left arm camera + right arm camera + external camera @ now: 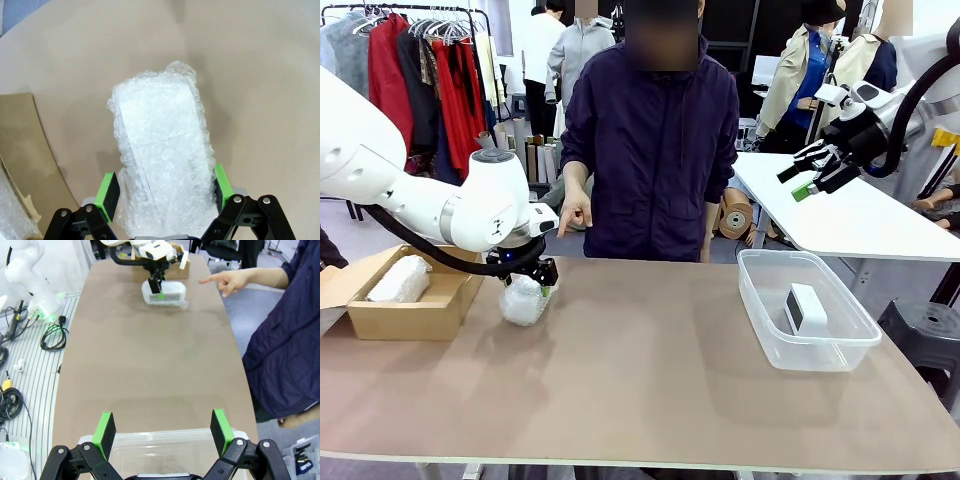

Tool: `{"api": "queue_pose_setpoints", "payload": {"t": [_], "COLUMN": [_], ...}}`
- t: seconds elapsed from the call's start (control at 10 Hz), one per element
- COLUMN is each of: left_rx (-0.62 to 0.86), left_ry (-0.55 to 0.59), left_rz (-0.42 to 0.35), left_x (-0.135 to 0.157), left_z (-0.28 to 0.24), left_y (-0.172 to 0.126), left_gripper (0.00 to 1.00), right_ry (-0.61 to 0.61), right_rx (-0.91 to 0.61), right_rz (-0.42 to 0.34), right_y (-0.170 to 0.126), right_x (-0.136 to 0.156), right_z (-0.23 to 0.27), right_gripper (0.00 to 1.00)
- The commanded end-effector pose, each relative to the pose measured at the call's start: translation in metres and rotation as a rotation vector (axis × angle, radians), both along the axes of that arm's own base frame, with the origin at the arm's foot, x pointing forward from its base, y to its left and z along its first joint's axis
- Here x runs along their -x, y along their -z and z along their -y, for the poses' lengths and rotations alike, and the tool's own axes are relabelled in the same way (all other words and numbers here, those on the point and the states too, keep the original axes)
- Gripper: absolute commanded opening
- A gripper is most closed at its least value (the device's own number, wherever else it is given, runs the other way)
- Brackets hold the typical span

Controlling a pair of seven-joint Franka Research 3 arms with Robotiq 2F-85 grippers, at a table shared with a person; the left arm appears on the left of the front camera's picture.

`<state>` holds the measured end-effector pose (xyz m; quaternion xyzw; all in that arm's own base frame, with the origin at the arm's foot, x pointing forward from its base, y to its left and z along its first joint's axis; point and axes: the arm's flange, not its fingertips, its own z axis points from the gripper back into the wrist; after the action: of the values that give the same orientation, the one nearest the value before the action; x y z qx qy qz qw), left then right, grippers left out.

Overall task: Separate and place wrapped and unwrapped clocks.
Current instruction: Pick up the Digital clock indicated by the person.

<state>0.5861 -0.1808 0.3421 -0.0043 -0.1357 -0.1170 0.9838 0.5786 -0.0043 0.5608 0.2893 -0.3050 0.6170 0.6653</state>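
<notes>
Left gripper (162,192) straddles the wrapped clock (160,150) on the table's left beside the box (410,305), pads apart, barely touching wrap; slick bubble film could slip out on lift

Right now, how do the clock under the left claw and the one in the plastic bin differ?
The wrapped clock is swathed in bubble wrap and lies on the bare table between the left claw pads. The bare clock has no wrap and stands on edge inside the clear bin, with no claw on it. Both are white blocks.
</notes>
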Motion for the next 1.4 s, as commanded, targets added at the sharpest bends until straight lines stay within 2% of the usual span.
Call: {"api": "queue_pose_setpoints", "payload": {"t": [0.0,0.2,0.3,0.6,0.7,0.8,0.9,1.1,1.3], "left_rx": [-0.040,-0.069,-0.065,0.002,0.018,0.019,0.049,0.084,0.065], "left_ry": [-0.011,0.007,0.026,0.022,0.022,0.042,0.083,0.133,0.183], "left_rz": [0.002,0.021,0.031,0.074,0.109,0.160,0.179,0.210,0.211], "left_x": [0.002,0.015,0.026,0.062,0.071,0.080,0.089,0.097,0.105], "left_z": [-0.001,-0.001,-0.003,-0.007,-0.005,-0.001,0.006,0.017,0.022], "left_y": [-0.002,-0.015,-0.027,-0.087,-0.116,-0.146,-0.176,-0.226,-0.268], "left_gripper": [0.55,0.15,0.00,0.00,0.00,0.00,0.00,0.00,0.00], "right_ry": [-0.009,-0.009,-0.009,-0.009,-0.009,-0.009,-0.009,-0.009,-0.009], "right_rx": [0.017,0.017,0.017,0.017,0.017,0.017,0.017,0.017,0.017], "right_rz": [0.002,0.002,0.002,0.002,0.002,0.002,0.002,0.002,0.002], "right_y": [-0.001,-0.001,-0.001,-0.001,-0.001,-0.001,-0.001,-0.001,-0.001], "right_x": [0.002,0.002,0.002,0.002,0.002,0.002,0.002,0.002,0.002], "right_z": [-0.001,-0.001,-0.001,-0.001,-0.001,-0.001,-0.001,-0.001,-0.001], "right_gripper": [1.00,1.00,1.00,1.00,1.00,1.00,1.00,1.00,1.00]}}
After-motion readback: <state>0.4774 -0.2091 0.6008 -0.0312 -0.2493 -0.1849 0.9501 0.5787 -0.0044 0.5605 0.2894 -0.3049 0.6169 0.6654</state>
